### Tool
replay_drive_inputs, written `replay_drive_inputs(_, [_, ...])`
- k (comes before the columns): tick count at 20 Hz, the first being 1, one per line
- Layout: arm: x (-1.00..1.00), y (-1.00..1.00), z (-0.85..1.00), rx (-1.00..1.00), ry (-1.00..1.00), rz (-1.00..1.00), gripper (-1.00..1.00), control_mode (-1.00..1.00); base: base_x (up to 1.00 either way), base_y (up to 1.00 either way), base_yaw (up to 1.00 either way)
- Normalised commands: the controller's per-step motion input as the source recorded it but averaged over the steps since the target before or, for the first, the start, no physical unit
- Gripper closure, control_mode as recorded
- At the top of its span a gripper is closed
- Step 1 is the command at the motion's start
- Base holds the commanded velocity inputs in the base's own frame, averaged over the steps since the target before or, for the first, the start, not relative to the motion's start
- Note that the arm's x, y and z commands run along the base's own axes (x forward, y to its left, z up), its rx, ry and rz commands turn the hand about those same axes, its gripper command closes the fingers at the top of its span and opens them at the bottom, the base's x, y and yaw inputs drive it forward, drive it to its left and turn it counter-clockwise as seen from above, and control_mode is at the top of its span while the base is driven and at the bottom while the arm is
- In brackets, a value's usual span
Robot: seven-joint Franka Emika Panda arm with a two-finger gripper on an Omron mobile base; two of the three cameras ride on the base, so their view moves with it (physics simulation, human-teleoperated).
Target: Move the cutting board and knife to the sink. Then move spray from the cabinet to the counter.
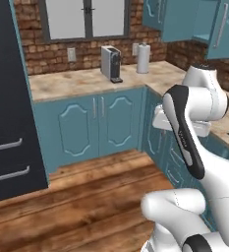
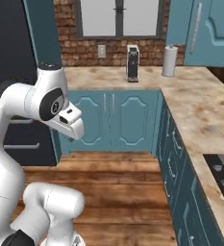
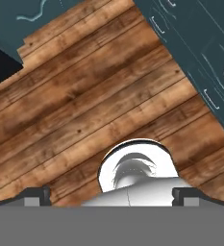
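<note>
My gripper (image 3: 111, 195) hangs over the wooden floor and points down at it. Its two dark fingertips (image 3: 37, 194) stand wide apart, open, with nothing between them. The hand (image 2: 70, 123) is tucked close to the folded arm, in front of the corner base cabinets. The beige mottled counter (image 1: 81, 81) runs along the back wall and turns down the right side (image 2: 200, 105). Teal wall cabinet doors (image 1: 185, 19) hang above it, one of them open, at the upper right (image 2: 209, 29). The cutting board, knife, sink and spray are out of view.
A silver coffee machine (image 1: 111, 64) and a paper towel roll (image 1: 143, 58) stand on the back counter. A black cooktop (image 2: 221, 173) sits in the right counter. A dark fridge (image 1: 8, 123) stands at the left. Open wooden floor (image 3: 84, 96) lies below.
</note>
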Motion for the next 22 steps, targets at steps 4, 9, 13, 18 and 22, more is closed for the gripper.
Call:
replay_drive_inputs(4, [0.0,0.0,0.0,0.0,0.0,0.0,-1.0,1.0,1.0,0.2,-0.33])
replay_drive_inputs(9, [0.0,0.0,0.0,0.0,0.0,0.0,-1.0,1.0,1.0,0.18,-0.34])
replay_drive_inputs(13, [0.0,0.0,0.0,0.0,0.0,0.0,-1.0,1.0,1.0,0.11,-0.33])
replay_drive_inputs(18, [0.0,0.0,0.0,0.0,0.0,0.0,-1.0,1.0,1.0,0.05,-0.37])
replay_drive_inputs(22, [0.0,0.0,0.0,0.0,0.0,0.0,-1.0,1.0,1.0,0.03,-0.49])
